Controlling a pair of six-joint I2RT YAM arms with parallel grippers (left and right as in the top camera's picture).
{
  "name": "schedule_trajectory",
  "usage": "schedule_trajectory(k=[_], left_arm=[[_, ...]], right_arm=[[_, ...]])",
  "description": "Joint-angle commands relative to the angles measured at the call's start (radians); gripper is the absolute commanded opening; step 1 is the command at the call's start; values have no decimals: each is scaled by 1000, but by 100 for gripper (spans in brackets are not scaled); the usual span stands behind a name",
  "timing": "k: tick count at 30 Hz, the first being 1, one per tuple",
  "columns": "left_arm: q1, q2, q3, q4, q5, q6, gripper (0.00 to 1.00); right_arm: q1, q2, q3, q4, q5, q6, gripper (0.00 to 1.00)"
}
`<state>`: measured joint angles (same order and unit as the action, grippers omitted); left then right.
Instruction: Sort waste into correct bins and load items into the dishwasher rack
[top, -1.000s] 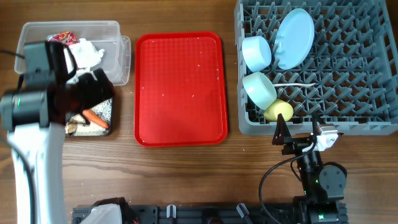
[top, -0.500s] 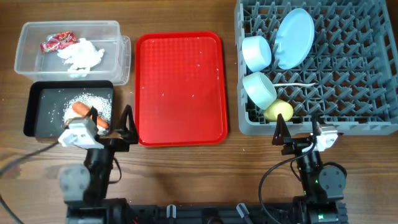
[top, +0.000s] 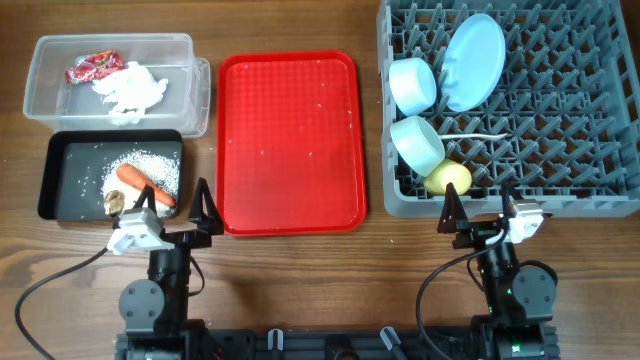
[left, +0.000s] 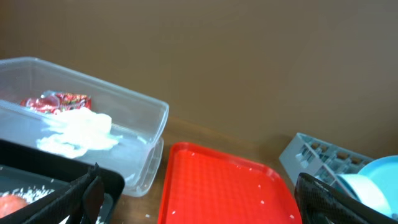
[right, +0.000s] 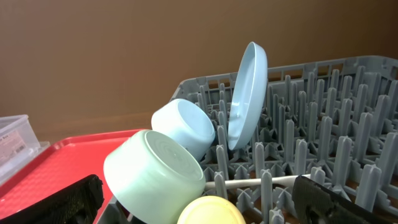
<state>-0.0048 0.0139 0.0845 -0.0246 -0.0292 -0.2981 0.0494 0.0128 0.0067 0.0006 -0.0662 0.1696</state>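
Observation:
The clear tub (top: 190, 60) holds the red-and-white wrapper (top: 90, 67) and the white tissue (top: 130, 87). The black tray (top: 55, 175) holds rice grains (top: 150, 165), the carrot piece (top: 140, 183) and a brownish lump (top: 115, 201). The grey rack (top: 560, 100) holds the blue plate (top: 473, 60), blue bowl (top: 413, 84), green bowl (top: 418, 143), yellow cup (top: 447, 179) and white spoon (top: 475, 134). My left gripper (top: 172, 218) is open and empty near the table's front, by the tray's corner. My right gripper (top: 480, 218) is open and empty in front of the rack.
A flat red serving tray (top: 290, 140) with a few stray white grains lies in the middle, between the bins and the rack. In the left wrist view the tub (left: 124, 118) and red tray (left: 224, 186) lie ahead. Cables trail from both grippers.
My left arm has drawn back from over the bins to the table's front edge. The right arm has not moved.

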Motion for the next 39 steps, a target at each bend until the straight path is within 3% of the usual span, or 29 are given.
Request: schedule_trajectory(k=[1,5,39], left_arm=[[-4,-11,-79,89,-13,5,100],[-4,-11,-79,-52,40,26,100],[-4,-8,-79,-51,61,24,100]], right_arm=[[4,-8,-2,3,2,-10,100],[4,-8,-2,3,2,-10,100],[4,-8,-2,3,2,-10,100]])
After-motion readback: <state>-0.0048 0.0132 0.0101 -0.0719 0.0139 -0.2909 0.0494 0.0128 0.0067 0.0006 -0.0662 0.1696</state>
